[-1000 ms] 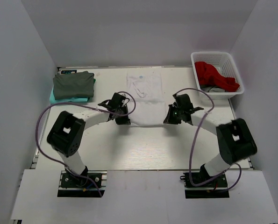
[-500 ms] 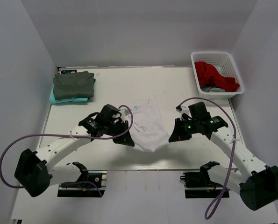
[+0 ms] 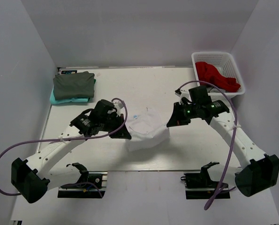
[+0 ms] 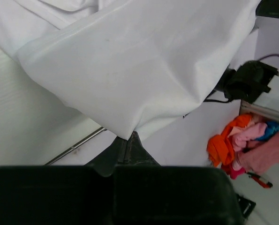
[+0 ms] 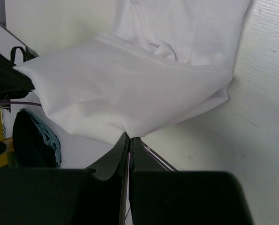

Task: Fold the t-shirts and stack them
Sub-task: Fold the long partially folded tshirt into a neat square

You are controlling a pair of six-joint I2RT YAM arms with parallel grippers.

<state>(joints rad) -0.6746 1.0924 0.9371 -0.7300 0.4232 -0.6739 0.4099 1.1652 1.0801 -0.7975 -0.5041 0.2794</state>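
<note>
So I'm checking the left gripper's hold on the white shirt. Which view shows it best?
Left wrist: the left gripper is shut on a fold of the white t-shirt at its fingertips. Top external shows only the gripper at the shirt's left edge; right wrist shows the right gripper pinching instead.

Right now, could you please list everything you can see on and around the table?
White shirt: one, white, mid-table, bunched, held by both grippers.
Grey shirt: one, dark grey, folded, far left corner, on the teal shirt.
Teal shirt: one, teal, under the grey shirt, only its edges showing.
Basket: one, white, far right corner.
Red cloth: one, red, in the basket.
Table: one, white.
Left gripper: one, black, shut on the white shirt's edge.
Right gripper: one, black, shut on the white shirt's other side.
</note>
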